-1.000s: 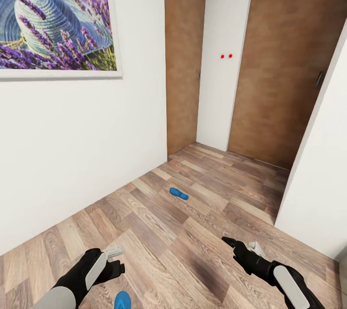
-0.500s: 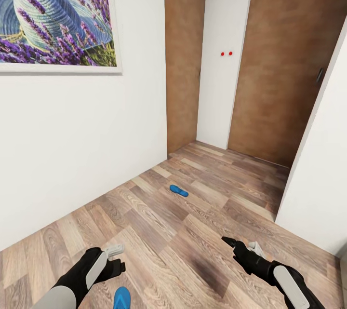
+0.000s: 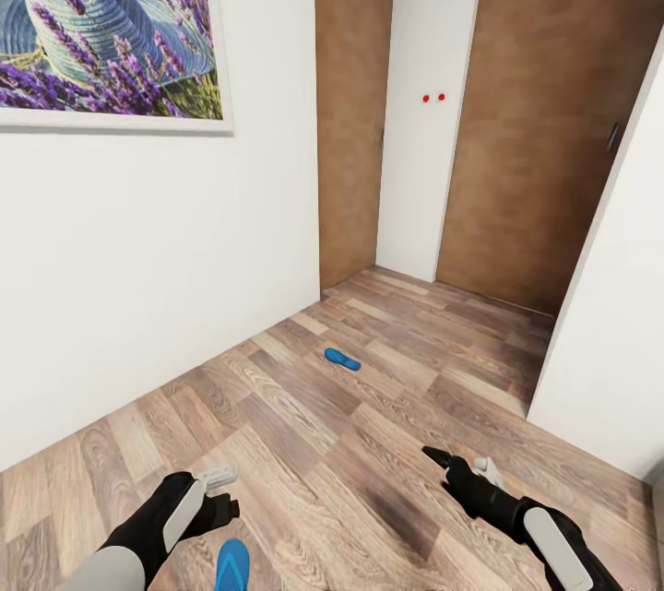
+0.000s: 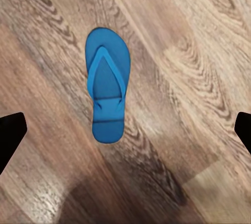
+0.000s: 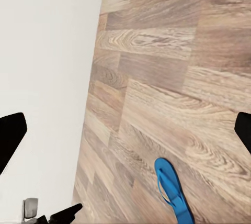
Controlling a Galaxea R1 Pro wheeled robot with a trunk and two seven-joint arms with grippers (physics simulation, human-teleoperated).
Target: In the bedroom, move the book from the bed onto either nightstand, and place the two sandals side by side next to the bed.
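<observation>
- Head view: we stand on a wood-plank floor [image 3: 369, 443] bounded at left by a white wall [image 3: 157, 250] carrying a framed lavender picture [image 3: 106, 24].
- Ahead, two brown doors [image 3: 350, 112] flank a white pier that bears two red dots [image 3: 432, 98]; at right, a second white wall [image 3: 618, 333] juts in and narrows the floor towards the doors.
- The open boards run from our arms forward to the doors; one dark patch [image 3: 397, 517] marks the planks between the arms.
- The far sandal [image 3: 342, 359] lies flat in the middle of that open strip, well apart from both grippers and clear of both walls.
- The near sandal [image 3: 231, 565] lies flat just beside the left gripper [image 3: 219, 491], on its inner side and closer to us; the two do not touch.
- Left wrist view: that near sandal [image 4: 107, 92] lies strap-up between the two dark fingertips [image 4: 10, 135], which stand far apart at opposite edges; the left gripper is wide and holds nothing.
- Right gripper [image 3: 456, 471] hangs above bare boards near the right wall; its wrist view shows both fingertips [image 5: 11, 137] spread wide, empty, with a blue sandal [image 5: 173, 190] on the floor beyond; we cannot tell which one it is.
</observation>
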